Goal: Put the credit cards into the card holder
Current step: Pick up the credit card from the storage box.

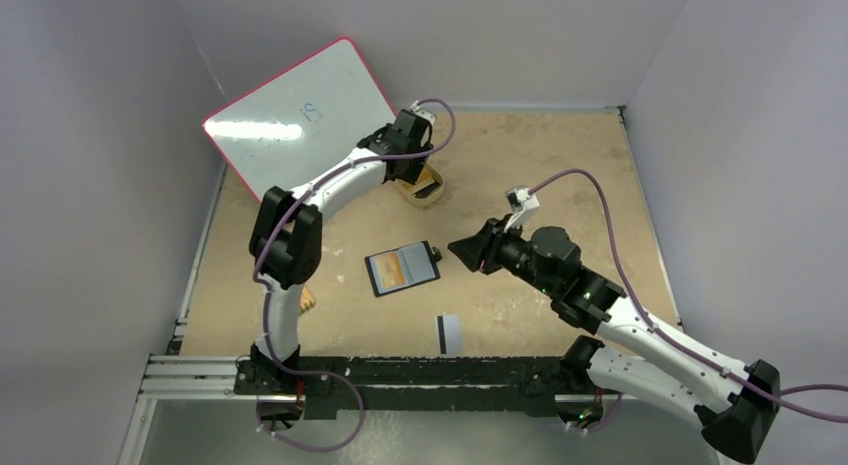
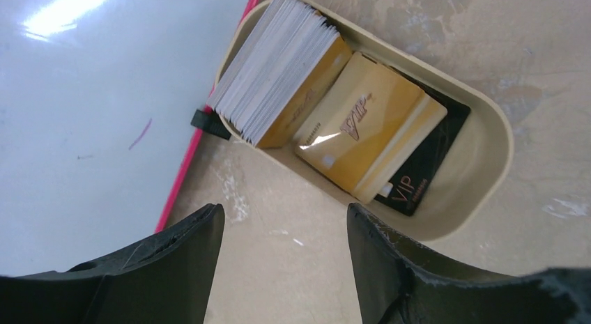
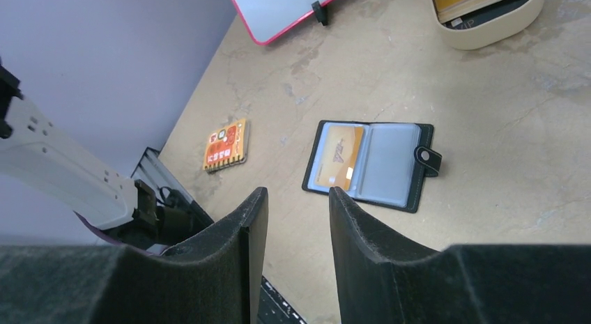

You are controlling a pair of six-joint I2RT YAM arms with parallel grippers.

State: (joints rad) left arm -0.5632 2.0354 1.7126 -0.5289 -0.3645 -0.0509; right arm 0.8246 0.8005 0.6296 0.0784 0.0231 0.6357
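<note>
The black card holder (image 1: 402, 268) lies open on the table, grey-blue pockets up, with one orange-gold card (image 3: 339, 157) in its left pocket; it also shows in the right wrist view (image 3: 369, 164). A grey card with a black stripe (image 1: 449, 332) lies near the front edge. In the tan oval tray (image 2: 481, 198) are a gold VIP card (image 2: 359, 125), a black VIP card (image 2: 418, 184) under it, and a stack of pale cards (image 2: 275, 63). My left gripper (image 2: 286, 219) is open and empty just short of the tray. My right gripper (image 3: 296, 195) is open and empty, right of the holder.
A white board with a red edge (image 1: 300, 115) leans at the back left, beside the tray (image 1: 422, 188). A small orange board with pale squares (image 3: 226, 144) lies near the left arm's base. Grey walls enclose the table on three sides.
</note>
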